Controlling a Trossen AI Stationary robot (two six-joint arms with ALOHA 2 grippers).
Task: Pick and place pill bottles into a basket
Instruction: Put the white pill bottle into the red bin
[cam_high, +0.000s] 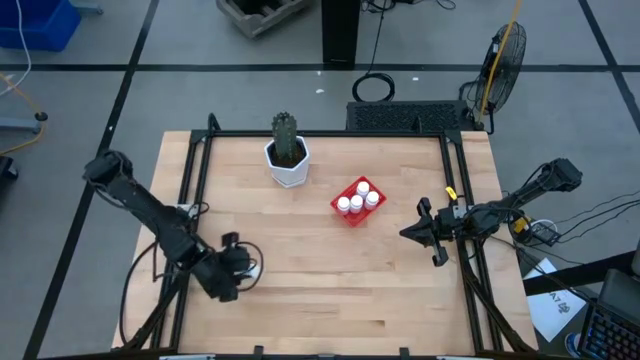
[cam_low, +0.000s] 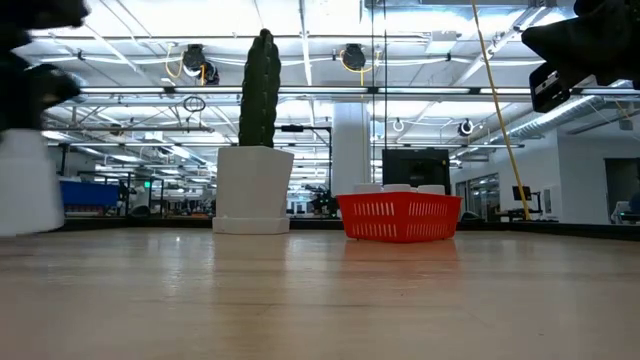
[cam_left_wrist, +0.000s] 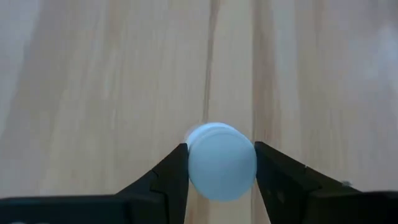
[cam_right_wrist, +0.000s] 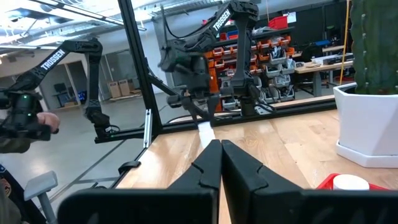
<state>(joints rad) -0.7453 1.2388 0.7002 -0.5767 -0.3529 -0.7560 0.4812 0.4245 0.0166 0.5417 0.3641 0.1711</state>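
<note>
My left gripper (cam_high: 247, 266) is near the table's left front, shut on a white pill bottle (cam_left_wrist: 221, 162), which also shows in the low view (cam_low: 25, 185). The red basket (cam_high: 357, 201) stands right of the table's middle and holds four white-capped pill bottles (cam_high: 357, 199). It also shows in the low view (cam_low: 399, 215). My right gripper (cam_high: 410, 233) is shut and empty above the table's right side, to the right of the basket. No other bottle shows. My left gripper pinches the pill bottle between its two fingers (cam_left_wrist: 171, 174), one on each side at or just below the round cap (cam_left_wrist: 193, 163). The fingers come from above, pointing down. The bottle stands upright; whether its base is on the table I cannot tell.
A white faceted pot with a green cactus (cam_high: 288, 160) stands at the far middle of the table, left of the basket. Black frame rails run along the table's left (cam_high: 190, 200) and right (cam_high: 462, 200) sides. A person (cam_right_wrist: 25, 118) stands beyond the table.
</note>
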